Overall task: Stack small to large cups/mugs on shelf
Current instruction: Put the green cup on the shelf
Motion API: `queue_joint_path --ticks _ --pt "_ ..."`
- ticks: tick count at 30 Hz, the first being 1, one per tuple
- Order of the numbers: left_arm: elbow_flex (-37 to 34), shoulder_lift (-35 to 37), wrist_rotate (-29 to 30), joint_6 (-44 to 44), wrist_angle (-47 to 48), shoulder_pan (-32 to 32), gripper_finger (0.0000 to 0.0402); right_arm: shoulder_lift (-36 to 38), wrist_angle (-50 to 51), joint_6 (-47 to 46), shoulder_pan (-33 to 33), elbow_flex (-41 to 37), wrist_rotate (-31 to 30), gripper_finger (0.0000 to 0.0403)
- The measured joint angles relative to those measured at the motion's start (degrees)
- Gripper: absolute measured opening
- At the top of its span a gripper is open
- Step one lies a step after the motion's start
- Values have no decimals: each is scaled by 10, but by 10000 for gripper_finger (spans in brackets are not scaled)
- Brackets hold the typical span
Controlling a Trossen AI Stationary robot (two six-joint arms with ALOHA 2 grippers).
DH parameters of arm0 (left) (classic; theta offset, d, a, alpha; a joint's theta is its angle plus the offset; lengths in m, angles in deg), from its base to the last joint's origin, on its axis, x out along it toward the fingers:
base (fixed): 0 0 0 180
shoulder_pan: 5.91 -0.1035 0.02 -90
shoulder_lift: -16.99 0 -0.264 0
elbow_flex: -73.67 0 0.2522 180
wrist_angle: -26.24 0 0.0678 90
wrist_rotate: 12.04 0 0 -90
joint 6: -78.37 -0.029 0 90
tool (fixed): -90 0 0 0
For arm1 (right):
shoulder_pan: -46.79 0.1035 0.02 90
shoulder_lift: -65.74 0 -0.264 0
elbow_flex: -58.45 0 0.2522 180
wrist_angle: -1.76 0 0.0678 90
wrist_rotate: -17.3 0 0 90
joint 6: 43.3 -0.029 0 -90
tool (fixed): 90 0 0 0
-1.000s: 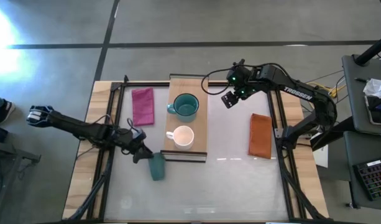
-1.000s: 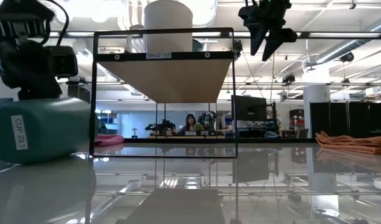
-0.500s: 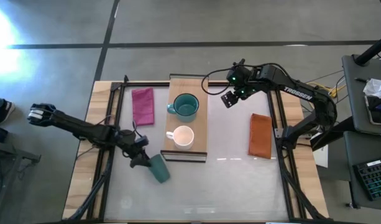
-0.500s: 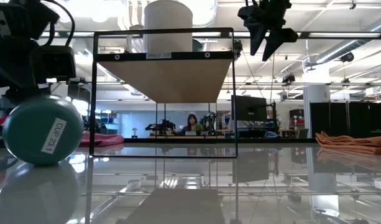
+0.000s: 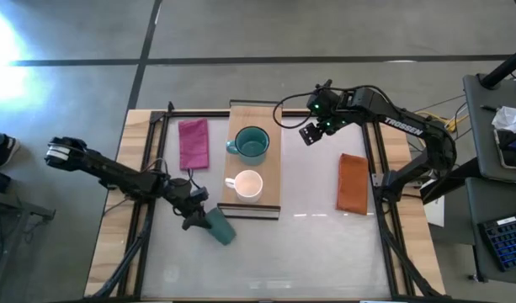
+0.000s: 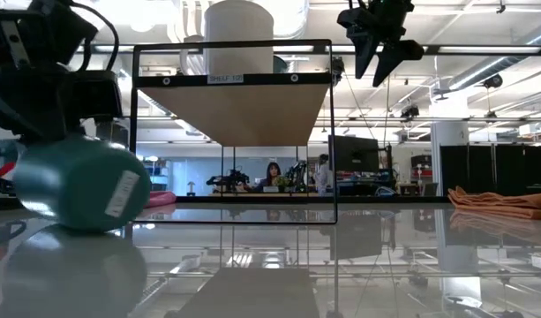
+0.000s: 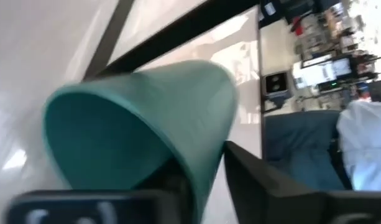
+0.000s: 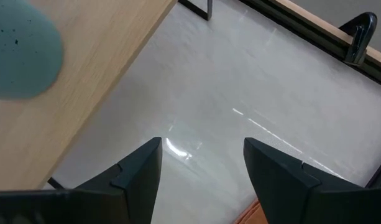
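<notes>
The left pincer (image 5: 199, 220) grips the small dark green handleless cup (image 5: 219, 227) by its rim — one finger inside the mouth, one outside — and holds it tipped on its side just off the near left corner of the long light-wood shelf (image 5: 274, 160) on its dark frame. The cup looks light and rigid, probably plastic and smooth, so it could slip or swing in a rim hold; a grasp across the body would likely be steadier. On the shelf stand the white handled mug (image 5: 246, 185) and, behind it, the wider teal handled mug (image 5: 250, 145) — both likely heavier and breakable. The right pincer (image 5: 311, 133) hangs open above the desk (image 5: 325, 244), near the shelf's far right corner.
</notes>
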Motion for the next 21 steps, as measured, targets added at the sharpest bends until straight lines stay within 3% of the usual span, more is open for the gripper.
queue_joint_path --ticks 3,9,12,15,18,21 --pt "4 -4 -6 2 -20 0 14 0 0 8 0 0 -1 219" --pt "21 28 -1 35 40 0 1 0 0 22 -5 0 -6 219" --pt "62 82 13 29 183 0 1 0 0 27 -6 0 -6 219" --pt "138 144 48 -8 407 -1 0 0 0 33 -6 0 -6 219" --pt "244 185 125 -40 635 -2 0 0 -1 39 -6 0 -6 219" --pt "344 198 218 -60 779 -5 0 0 -11 48 -6 0 -6 219"
